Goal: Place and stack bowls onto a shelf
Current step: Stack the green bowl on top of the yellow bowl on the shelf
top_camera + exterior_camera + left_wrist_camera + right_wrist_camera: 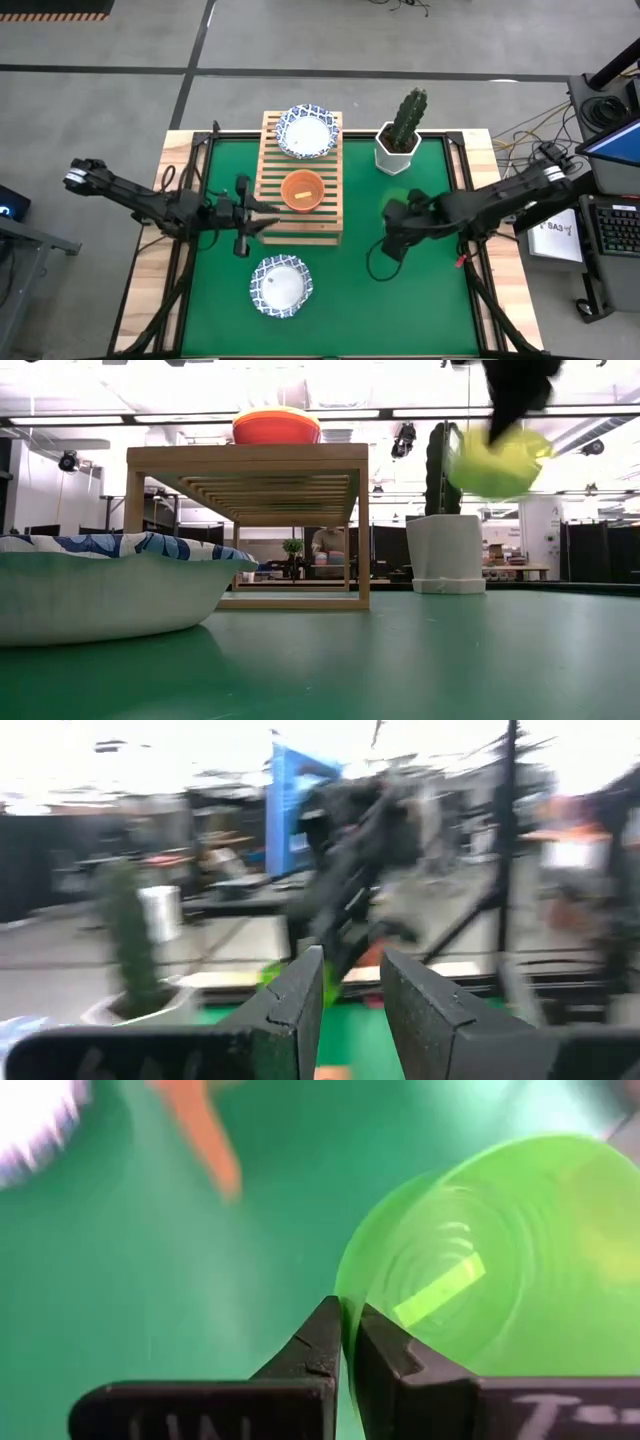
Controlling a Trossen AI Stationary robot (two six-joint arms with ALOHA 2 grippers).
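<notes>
A yellow-green bowl (495, 460) hangs tilted in the air right of the wooden shelf (300, 215), in front of the cactus pot (447, 555). My right gripper (347, 1315) is shut on it. On the shelf sit a red-orange bowl (302, 190) and, toward the far end, a white bowl with a blue rim (305, 132). A second blue-rimmed bowl (281, 287) rests on the green mat near the front. My left gripper (268, 218) is nearly closed and holds nothing, beside the shelf's near left corner. My right gripper pinches the yellow-green bowl's rim (345, 1280), one finger inside the bowl and one outside. It comes from above, pointing down (510, 405). The bowl is lifted clear of the mat and hangs tilted below the fingers.
The white hexagonal pot with the cactus (400, 140) stands just beyond the right gripper, right of the shelf. Open green mat (400, 300) lies in front of the right gripper. The shelf's near end (300, 228) is bare.
</notes>
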